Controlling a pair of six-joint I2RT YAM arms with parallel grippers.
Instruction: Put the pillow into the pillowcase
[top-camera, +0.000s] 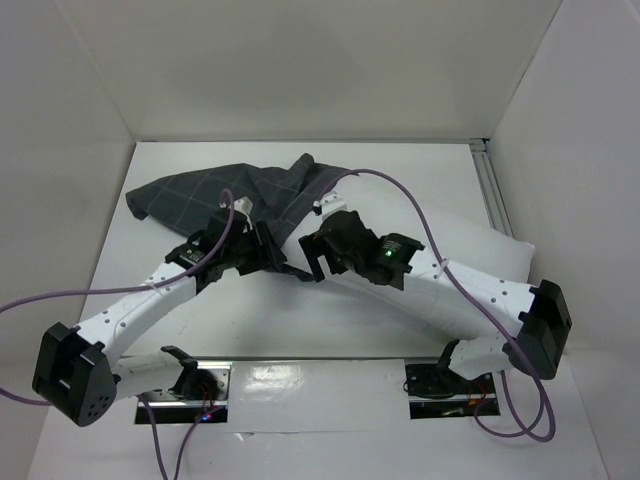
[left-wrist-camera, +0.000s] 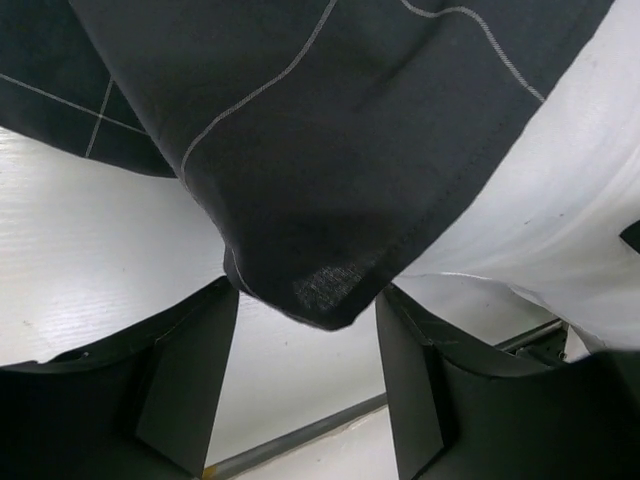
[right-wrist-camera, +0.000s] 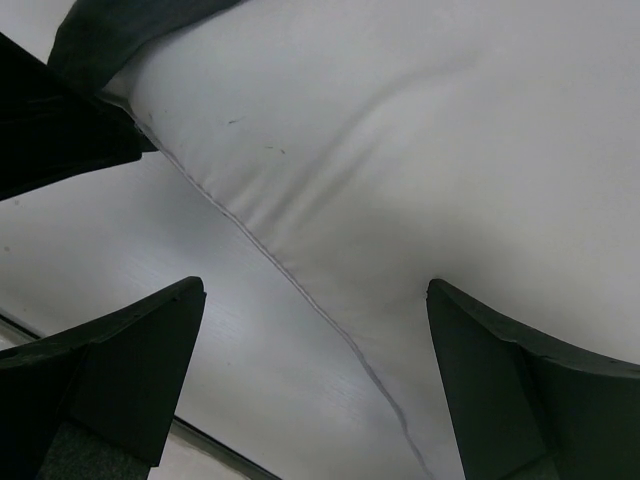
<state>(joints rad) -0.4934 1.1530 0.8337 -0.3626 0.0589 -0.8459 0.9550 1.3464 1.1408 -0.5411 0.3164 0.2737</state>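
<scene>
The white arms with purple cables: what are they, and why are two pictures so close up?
They are two robot arms bolted to a table, each ending in a two-finger gripper. The wide picture is from a camera above and behind them. The close ones are from cameras on the wrists; the dark wedges are the fingers. On the table lie a white pillow and a dark checked pillowcase covering one end of it. The left gripper and right gripper stand open, holding nothing.
</scene>
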